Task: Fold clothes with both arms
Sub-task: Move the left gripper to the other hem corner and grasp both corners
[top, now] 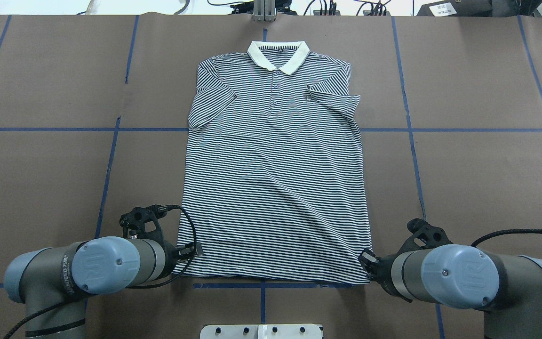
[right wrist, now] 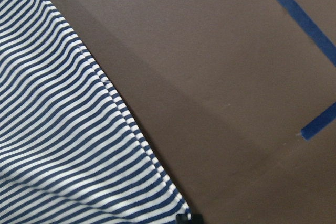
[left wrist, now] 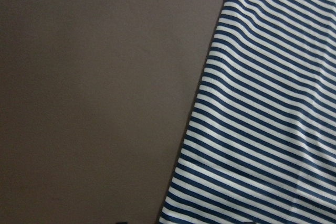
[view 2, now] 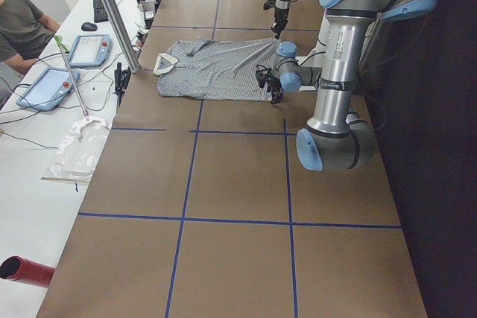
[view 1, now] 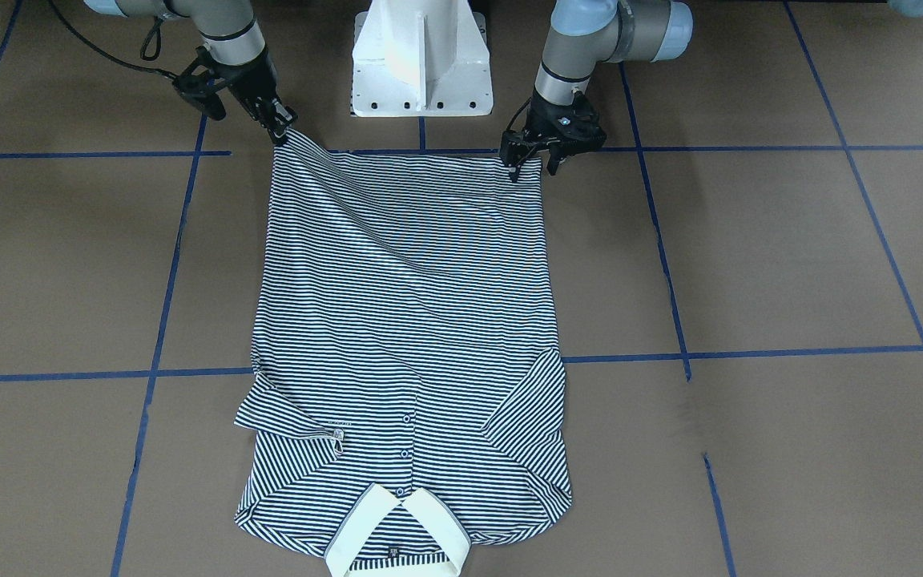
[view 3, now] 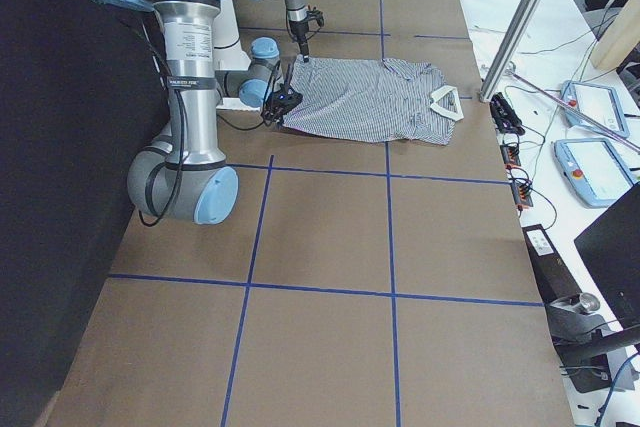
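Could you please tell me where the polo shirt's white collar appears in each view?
Front-facing: collar bottom centre.
Overhead: top centre.
Exterior left: upper left.
Exterior right: upper right.
Left wrist: absent.
Right wrist: absent.
Shared landmark: blue tape grid.

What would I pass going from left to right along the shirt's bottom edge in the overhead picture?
left gripper → shirt → right gripper

Navy-and-white striped polo shirt (top: pixel 275 188), white collar (top: pixel 299 59); brown table (top: pixel 464 179), blue tape lines (top: pixel 40 129).
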Action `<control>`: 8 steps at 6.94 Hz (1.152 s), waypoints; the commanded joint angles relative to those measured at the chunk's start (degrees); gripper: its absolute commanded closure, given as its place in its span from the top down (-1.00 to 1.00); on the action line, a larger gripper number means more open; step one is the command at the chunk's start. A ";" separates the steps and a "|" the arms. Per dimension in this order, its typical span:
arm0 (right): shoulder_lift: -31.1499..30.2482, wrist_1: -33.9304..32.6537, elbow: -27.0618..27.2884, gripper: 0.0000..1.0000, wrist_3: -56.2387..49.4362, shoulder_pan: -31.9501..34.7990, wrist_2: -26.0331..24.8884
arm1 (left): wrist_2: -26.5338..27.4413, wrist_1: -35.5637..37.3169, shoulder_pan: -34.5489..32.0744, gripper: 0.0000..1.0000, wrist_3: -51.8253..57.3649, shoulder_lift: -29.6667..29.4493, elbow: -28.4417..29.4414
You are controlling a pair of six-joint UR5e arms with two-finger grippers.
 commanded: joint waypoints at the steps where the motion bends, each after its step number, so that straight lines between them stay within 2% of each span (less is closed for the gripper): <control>1: 0.01 0.00 0.30 -1.00 0.00 -0.05 0.07 | -0.16 1.61 0.18 0.36 -0.09 0.00 -1.00; 2: 0.01 0.00 0.30 -1.00 0.00 0.03 0.07 | -0.16 1.61 0.18 0.08 -0.18 0.00 -1.09; 3: 0.09 0.00 0.30 -1.00 0.00 -0.05 0.07 | -0.16 1.70 0.96 -0.08 -0.35 0.09 -1.00; 5: 0.01 0.00 0.30 -1.00 -0.08 0.03 0.07 | -0.16 2.74 1.75 -0.56 -0.53 0.35 -1.18; 6: 0.01 0.00 0.30 -1.00 -0.08 0.03 0.07 | -0.16 4.23 2.11 -1.00 -0.53 0.35 -2.66; 7: -0.17 0.00 0.47 -1.00 0.00 -0.14 0.16 | -0.16 5.81 3.24 -1.00 -0.70 0.35 -3.80; 8: -2.78 -0.09 2.82 -1.00 0.00 -1.62 0.16 | -0.16 6.26 4.82 -1.00 -3.75 0.35 -6.34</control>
